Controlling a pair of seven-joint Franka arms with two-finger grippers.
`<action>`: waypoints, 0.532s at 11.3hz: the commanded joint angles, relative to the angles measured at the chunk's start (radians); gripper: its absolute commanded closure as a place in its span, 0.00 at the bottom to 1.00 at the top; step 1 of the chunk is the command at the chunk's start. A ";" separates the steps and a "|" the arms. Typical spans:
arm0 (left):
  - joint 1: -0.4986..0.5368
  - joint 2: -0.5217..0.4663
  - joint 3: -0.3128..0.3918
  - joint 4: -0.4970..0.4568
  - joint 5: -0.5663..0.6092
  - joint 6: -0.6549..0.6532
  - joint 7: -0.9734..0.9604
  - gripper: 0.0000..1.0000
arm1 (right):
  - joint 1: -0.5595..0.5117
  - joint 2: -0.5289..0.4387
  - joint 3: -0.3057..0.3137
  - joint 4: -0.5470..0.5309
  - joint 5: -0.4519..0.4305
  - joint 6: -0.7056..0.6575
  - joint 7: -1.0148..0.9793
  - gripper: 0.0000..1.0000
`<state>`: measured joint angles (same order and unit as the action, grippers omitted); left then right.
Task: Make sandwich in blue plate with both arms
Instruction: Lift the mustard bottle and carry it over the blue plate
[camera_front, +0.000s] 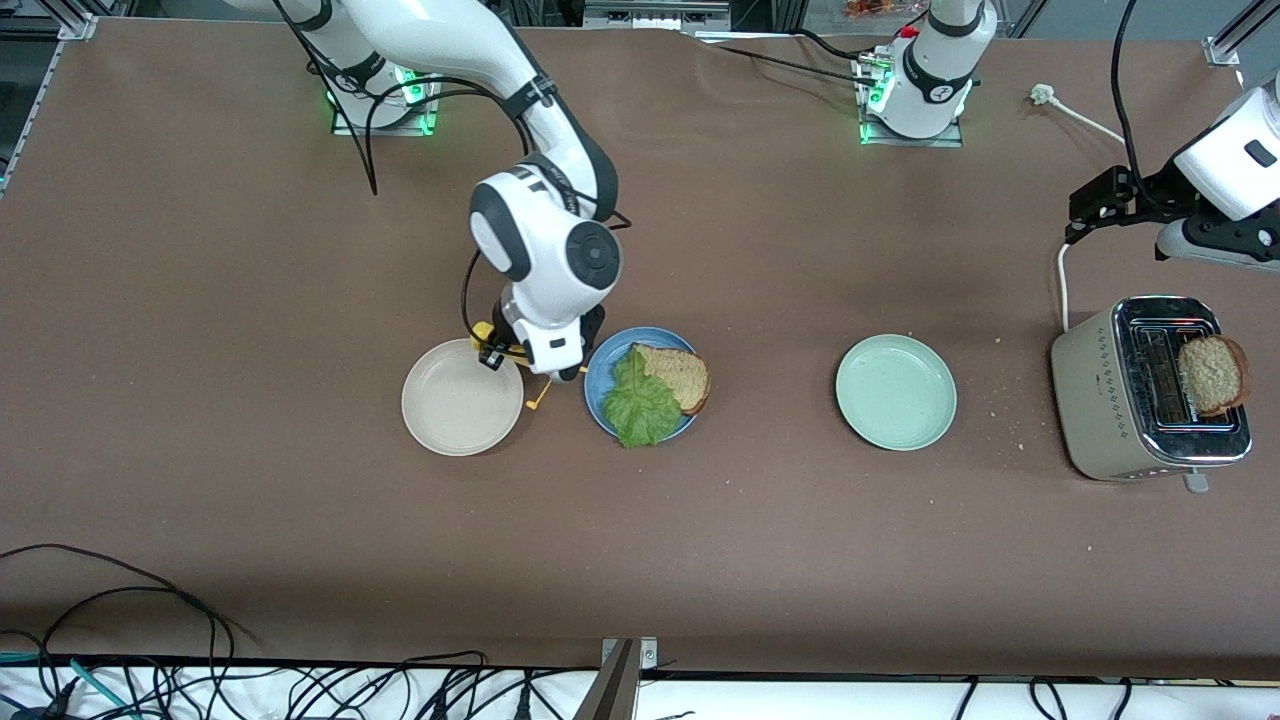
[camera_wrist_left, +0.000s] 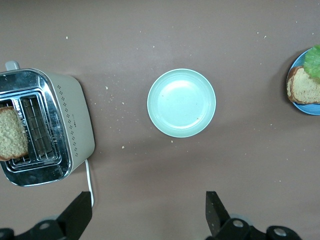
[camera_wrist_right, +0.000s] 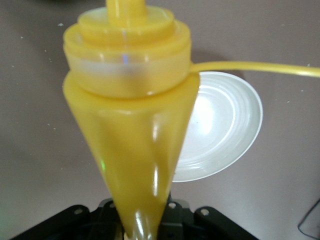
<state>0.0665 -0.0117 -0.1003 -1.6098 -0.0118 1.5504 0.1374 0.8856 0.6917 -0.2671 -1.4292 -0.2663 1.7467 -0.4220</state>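
The blue plate (camera_front: 600, 372) holds a slice of brown bread (camera_front: 683, 376) with a green lettuce leaf (camera_front: 640, 405) lying partly over it. My right gripper (camera_front: 530, 352) is shut on a yellow squeeze bottle (camera_wrist_right: 135, 125), held sideways, over the table between the blue plate and a cream plate (camera_front: 462, 398). A second bread slice (camera_front: 1212, 375) sticks out of the toaster (camera_front: 1120, 400). My left gripper (camera_front: 1085, 215) is open and empty, up over the table by the toaster. The left wrist view shows the blue plate's edge (camera_wrist_left: 310, 107) and its bread (camera_wrist_left: 302, 87).
A mint-green plate (camera_front: 895, 392) lies bare between the blue plate and the toaster; it shows in the left wrist view (camera_wrist_left: 181, 102). The toaster's white cord (camera_front: 1062, 290) runs toward the table's back edge. Crumbs dot the table. Cables hang along the table's front edge.
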 joint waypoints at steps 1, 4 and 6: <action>0.004 -0.002 0.001 0.007 -0.019 -0.004 0.002 0.00 | 0.085 0.058 -0.020 0.007 -0.094 -0.021 0.130 1.00; 0.004 -0.002 0.001 0.007 -0.019 -0.004 0.002 0.00 | 0.122 0.133 -0.021 0.071 -0.131 -0.088 0.184 1.00; 0.003 -0.002 0.001 0.007 -0.019 -0.004 0.002 0.00 | 0.137 0.169 -0.021 0.105 -0.148 -0.116 0.206 1.00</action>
<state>0.0668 -0.0117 -0.1001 -1.6098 -0.0118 1.5504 0.1374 0.9942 0.8000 -0.2708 -1.4018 -0.3833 1.6883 -0.2451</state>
